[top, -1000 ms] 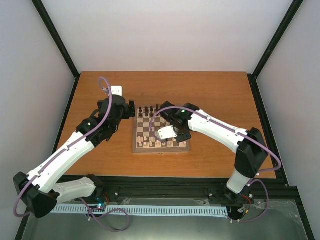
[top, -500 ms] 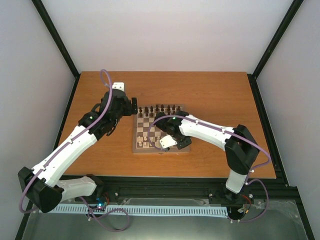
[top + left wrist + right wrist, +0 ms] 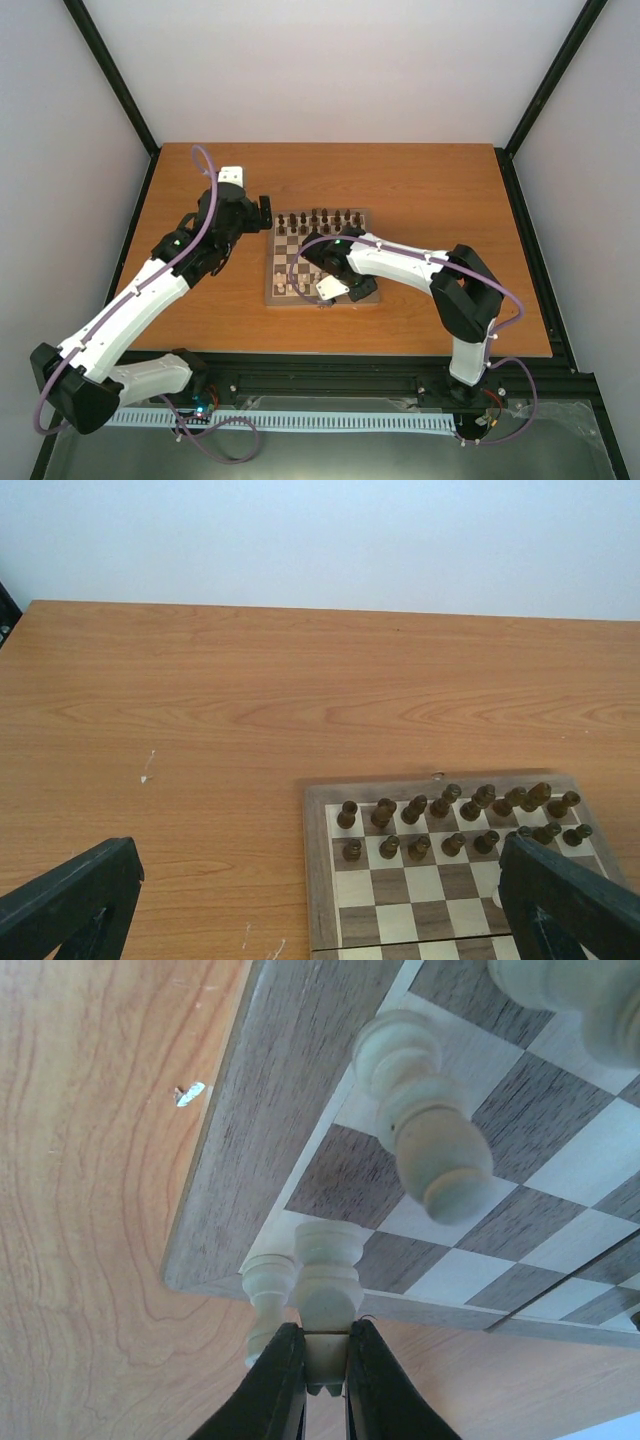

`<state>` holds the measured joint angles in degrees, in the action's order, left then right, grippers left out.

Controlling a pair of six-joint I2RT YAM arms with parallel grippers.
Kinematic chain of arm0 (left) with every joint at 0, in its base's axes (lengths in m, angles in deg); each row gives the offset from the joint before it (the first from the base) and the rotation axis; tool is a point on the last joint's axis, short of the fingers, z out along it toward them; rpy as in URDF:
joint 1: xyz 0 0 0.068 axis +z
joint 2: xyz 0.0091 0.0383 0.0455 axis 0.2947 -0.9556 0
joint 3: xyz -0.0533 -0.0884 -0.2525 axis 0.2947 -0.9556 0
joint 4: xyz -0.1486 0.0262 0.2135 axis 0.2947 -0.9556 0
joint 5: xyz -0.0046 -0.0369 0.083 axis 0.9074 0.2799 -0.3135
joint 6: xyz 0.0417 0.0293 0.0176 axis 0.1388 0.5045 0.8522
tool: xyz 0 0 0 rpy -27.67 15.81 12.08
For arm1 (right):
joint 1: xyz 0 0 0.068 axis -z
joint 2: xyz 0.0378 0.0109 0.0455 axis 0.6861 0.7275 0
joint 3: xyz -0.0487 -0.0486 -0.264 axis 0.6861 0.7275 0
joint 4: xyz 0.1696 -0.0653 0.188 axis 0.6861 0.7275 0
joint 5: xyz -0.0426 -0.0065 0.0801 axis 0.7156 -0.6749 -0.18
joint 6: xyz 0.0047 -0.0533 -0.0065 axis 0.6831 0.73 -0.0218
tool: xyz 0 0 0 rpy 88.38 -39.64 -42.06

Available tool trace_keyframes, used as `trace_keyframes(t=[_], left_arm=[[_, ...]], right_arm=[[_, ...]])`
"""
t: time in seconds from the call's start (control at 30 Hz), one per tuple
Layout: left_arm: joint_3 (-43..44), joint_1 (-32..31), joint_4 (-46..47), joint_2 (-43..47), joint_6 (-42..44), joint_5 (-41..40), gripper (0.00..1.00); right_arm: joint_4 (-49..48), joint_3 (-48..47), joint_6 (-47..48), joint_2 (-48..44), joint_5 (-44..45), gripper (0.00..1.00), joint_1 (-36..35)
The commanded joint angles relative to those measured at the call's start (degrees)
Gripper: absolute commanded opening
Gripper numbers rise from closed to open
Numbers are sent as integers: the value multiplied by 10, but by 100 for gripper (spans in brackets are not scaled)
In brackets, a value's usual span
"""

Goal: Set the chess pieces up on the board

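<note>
Orange-brown wood-grain table point(image 3: 430, 190). Directly on it, lying flat: checkered board point(image 3: 272, 290), roughly midway between left and right edges, squared to them, well clear of every corner. On bare wood left of board's far-left corner: small white fleck point(image 3: 146, 768).

Even, diffuse light fills your overhead view: the counter point(image 3: 430, 185) shows warm orange without glare, and the arms point(image 3: 140, 300) throw only faint, soft-edged shadows onto it. The white walls point(image 3: 330, 70) read as flat pale grey. From up here the pieces point(image 3: 315, 215) on the board point(image 3: 285, 255) are small but can be told apart. Your left wrist camera is bright and fairly sharp, though the left fingers point(image 3: 70, 900) sit as near-black silhouettes in the bottom corners. Your right wrist camera works at close range. The counter's grain is crisp, the cream piece point(image 3: 327, 1285) between the dark right fingers point(image 3: 272, 1390) is slightly soft, and a cream figure point(image 3: 590, 995) at top right dissolves into blur.
</note>
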<state>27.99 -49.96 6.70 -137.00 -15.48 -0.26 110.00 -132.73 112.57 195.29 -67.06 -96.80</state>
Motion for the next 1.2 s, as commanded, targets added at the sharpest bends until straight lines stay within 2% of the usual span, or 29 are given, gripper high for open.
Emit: trace_keyframes(t=[0.0, 0.13, 0.3, 0.47, 0.67, 0.77, 0.83, 1.03, 1.17], left_arm=[[-2, 4, 18, 13, 0, 24, 100], [3, 4, 18, 2, 3, 38, 100], [28, 4, -3, -17, 7, 85, 100], [44, 4, -20, -30, 25, 133, 100], [29, 4, 15, -8, 48, 183, 100], [15, 3, 38, -8, 50, 201, 100], [24, 4, 30, -18, 34, 178, 100], [30, 3, 40, -44, 50, 218, 100], [40, 3, 38, -45, 68, 215, 100]], right_arm=[[-6, 3, -4, 5, 6, 12, -8], [-11, 5, -3, 2, -2, 17, -8], [-21, 9, -3, -8, -7, 29, -8], [-16, 1, -4, -40, -23, 34, -5], [-10, -15, -26, -118, -104, 40, 42], [-22, -13, -58, -172, -175, 40, 89], [-47, -5, -97, -215, -230, 41, 123], [-190, 86, -244, -364, -360, 58, 228], [-266, 174, -319, -429, -374, 64, 252]])
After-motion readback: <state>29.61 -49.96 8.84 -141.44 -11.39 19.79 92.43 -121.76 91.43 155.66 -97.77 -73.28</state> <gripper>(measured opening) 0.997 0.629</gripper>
